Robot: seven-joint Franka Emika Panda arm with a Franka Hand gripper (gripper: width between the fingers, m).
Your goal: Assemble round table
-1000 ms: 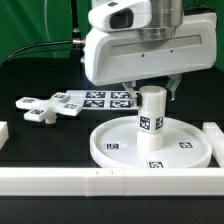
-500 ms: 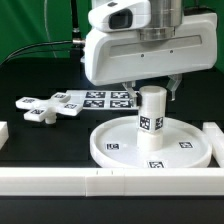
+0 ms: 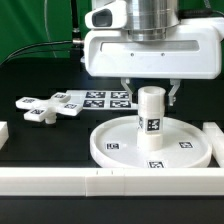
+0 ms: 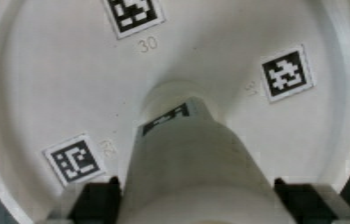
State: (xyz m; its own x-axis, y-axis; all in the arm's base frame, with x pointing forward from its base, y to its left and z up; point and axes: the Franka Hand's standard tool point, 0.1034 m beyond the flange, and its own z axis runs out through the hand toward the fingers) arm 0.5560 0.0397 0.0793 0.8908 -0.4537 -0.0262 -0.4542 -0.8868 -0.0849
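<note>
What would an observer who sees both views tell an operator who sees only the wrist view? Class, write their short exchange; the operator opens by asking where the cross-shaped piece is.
Operator: Where is the cross-shaped piece? My wrist view shows only the round disc and the thick short cylinder.
Observer: The cross-shaped piece lies flat on the black table, to the exterior view's left of the round disc and apart from it.
Operator: Does anything lie in front of the disc?
Observer: Yes, a long white rail runs across the foreground, between the camera and the disc's rim.
</note>
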